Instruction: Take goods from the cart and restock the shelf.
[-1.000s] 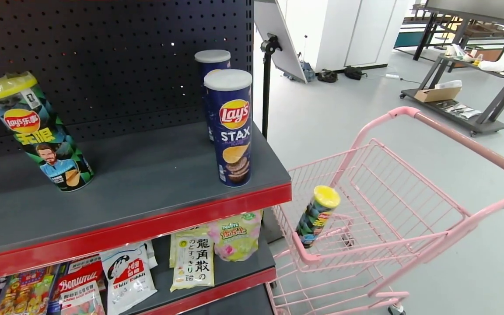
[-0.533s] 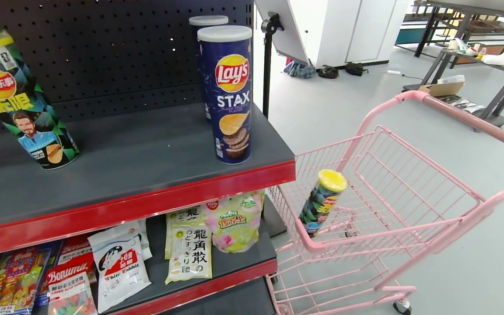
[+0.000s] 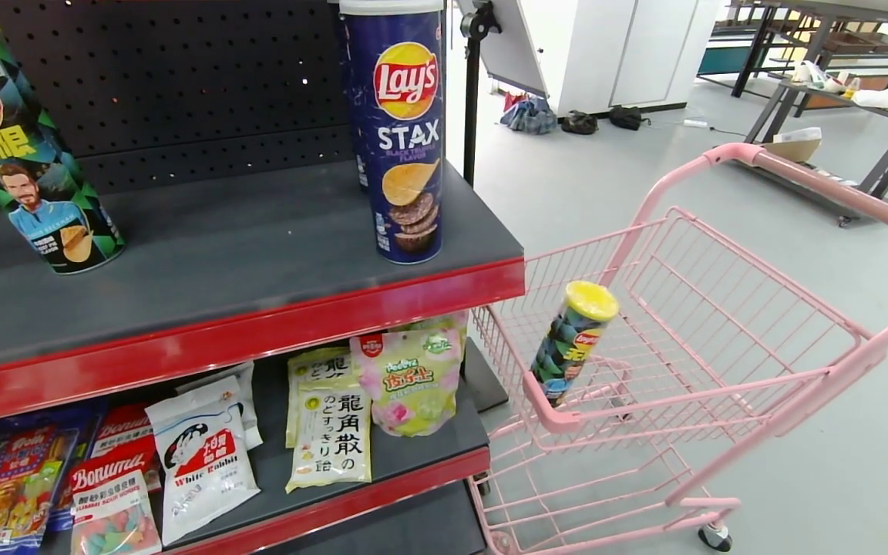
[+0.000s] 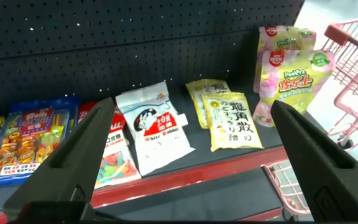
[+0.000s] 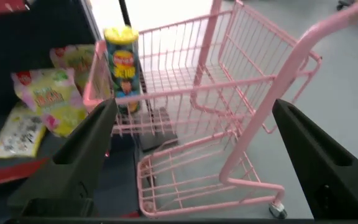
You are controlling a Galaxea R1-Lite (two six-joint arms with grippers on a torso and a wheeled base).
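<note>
Hanging wide open and empty, the left gripper [image 4: 191, 158] faced snack bags [image 4: 157, 127] on the lower tier, while the right gripper [image 5: 194, 165], jaws equally spread and holding nothing, pointed toward the pink cart [image 3: 798, 179]. A yellow-lidded chip can [image 3: 572, 343] leaned in the cart's near corner, just beside the shelf [image 3: 243, 247]. Likely light, stiff yet crushable and smooth-sided, it seemed best gripped around mid-body, below the lid. Beyond, a blue can [image 3: 405, 146] and a green can [image 3: 28, 162] stood on the shelf.
</note>
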